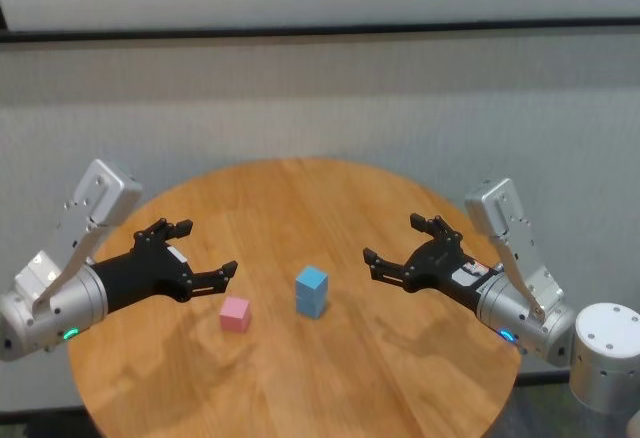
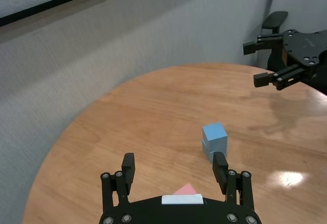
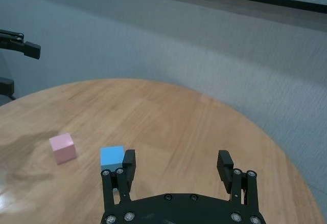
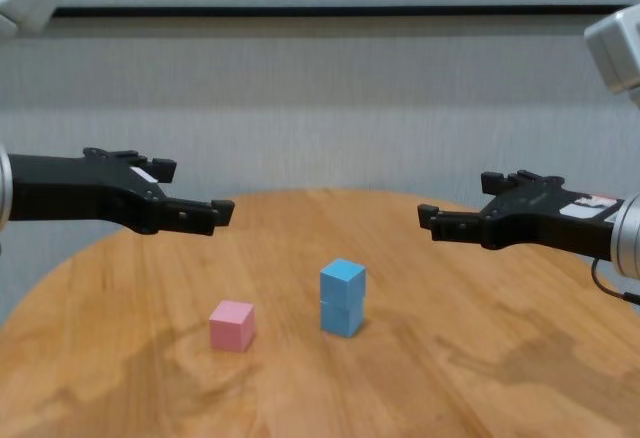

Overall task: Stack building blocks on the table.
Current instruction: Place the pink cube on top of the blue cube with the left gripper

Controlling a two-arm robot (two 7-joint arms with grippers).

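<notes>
Now you have two blue blocks stacked mid-counter, and both jaws stand wide apart, holding nothing.

Your upper light blue block (image 1: 312, 280) sits squarely on the lower light blue block (image 1: 309, 303) near the middle of the round wooden counter (image 1: 300, 198). Your pink block (image 1: 235, 314) rests alone on the counter just to the robot's left of that stack, not touching it. Your left gripper (image 1: 196, 251) hovers above the counter on the pink block's side; your right gripper (image 1: 396, 242) hovers on the stack's other side, touching neither block.
</notes>
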